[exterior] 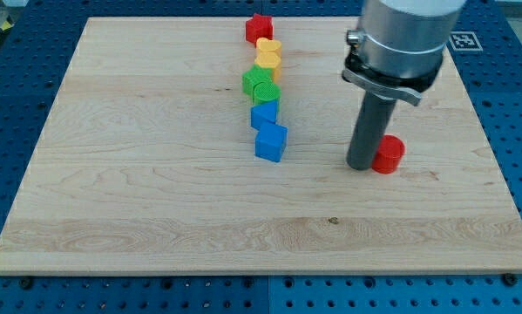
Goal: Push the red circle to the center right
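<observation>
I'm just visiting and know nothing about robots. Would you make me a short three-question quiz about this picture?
1. True or false: my tip is touching the blue cube.
2. Which block lies nearest the view's top? A) red star B) green block C) red circle
3. Fill in: my tip stands just to the view's ____ of the red circle.

Key: 1 false, it is beside the red circle, well away from the column; 2 A; 3 left.

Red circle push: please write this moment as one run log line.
my tip: touching red circle on its left | red circle: center right | other blocks: untouched
</observation>
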